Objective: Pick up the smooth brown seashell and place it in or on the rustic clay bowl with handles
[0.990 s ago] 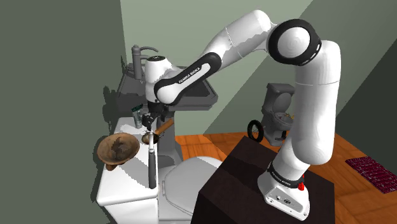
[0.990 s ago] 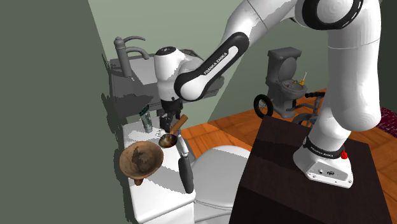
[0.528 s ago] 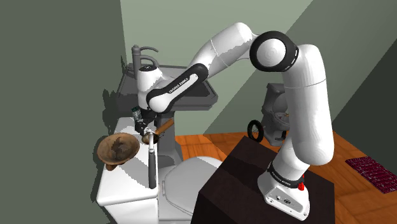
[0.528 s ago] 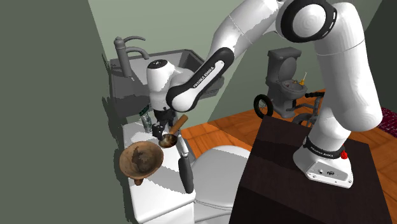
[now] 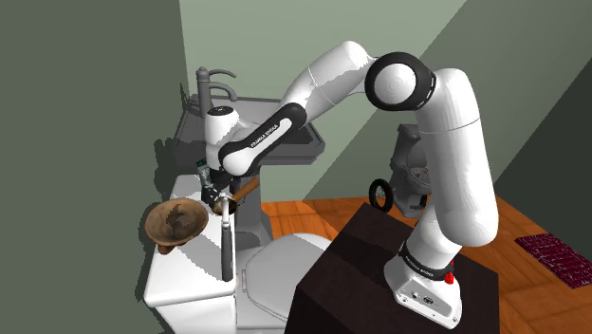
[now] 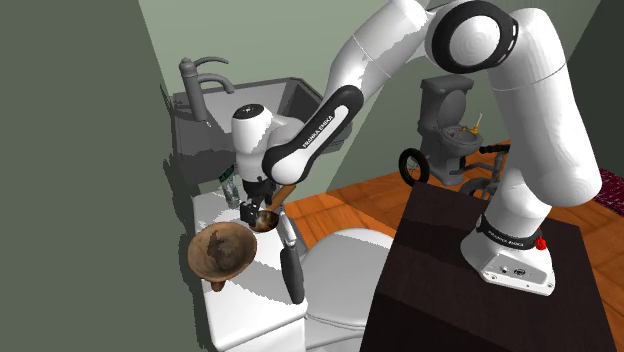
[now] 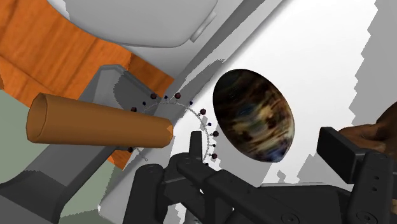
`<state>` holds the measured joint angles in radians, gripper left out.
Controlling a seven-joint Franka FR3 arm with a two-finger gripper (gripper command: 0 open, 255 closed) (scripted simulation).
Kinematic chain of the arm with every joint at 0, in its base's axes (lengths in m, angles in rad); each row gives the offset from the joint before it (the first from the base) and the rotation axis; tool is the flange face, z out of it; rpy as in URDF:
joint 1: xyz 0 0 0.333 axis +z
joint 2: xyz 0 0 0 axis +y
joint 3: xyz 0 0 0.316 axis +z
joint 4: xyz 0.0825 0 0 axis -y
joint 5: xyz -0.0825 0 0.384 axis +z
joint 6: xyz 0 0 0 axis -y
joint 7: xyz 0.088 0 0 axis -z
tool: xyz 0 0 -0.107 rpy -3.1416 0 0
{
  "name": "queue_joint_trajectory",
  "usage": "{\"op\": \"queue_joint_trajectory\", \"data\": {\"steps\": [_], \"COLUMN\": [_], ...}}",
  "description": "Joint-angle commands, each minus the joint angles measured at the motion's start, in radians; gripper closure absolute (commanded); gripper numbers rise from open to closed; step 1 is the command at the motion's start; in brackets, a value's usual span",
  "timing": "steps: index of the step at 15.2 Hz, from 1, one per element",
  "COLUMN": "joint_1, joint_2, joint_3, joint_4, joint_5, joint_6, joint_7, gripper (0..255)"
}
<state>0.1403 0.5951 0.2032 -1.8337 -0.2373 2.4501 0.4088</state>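
Observation:
The smooth brown mottled seashell (image 7: 254,114) lies on the white toilet tank lid (image 5: 190,275). It sits just beyond my fingertips, roughly centred on the gap between them, and neither finger touches it. My black gripper (image 7: 264,154) is open and hangs low over the shell (image 6: 266,221), beside the bowl. In the shoulder view the gripper (image 5: 217,195) covers only part of the shell. The brown clay bowl with handles (image 5: 175,224) (image 6: 222,252) stands on the same lid, close to the shell, and its rim (image 7: 380,127) shows past one finger.
An orange-brown cylinder handle (image 7: 95,122) lies right by the shell on the side away from the bowl. A dark shaded strip shows on the tank's front side. A small green bottle (image 6: 230,188) stands behind. A grey sink (image 5: 289,142) with faucet (image 5: 204,83) is behind the tank.
The arm has swung toward the shoulder view's left, and the gripper has dropped closer to the shell, toward the bowl. Shell and bowl have not moved.

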Motion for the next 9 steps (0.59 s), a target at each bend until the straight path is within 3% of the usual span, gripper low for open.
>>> {"op": "queue_joint_trajectory", "data": {"steps": [1,3,4,9], "joint_1": [0.000,0.000,0.000,0.002], "joint_2": [0.000,0.000,0.000,0.002], "joint_3": [0.000,0.000,0.000,0.000], "joint_4": [0.000,0.000,0.000,0.002], "joint_5": [0.000,0.000,0.000,-0.001], "joint_6": [0.001,0.000,0.000,0.001], "joint_7": [0.000,0.000,0.000,0.002], "gripper": [0,0,255,255]}}
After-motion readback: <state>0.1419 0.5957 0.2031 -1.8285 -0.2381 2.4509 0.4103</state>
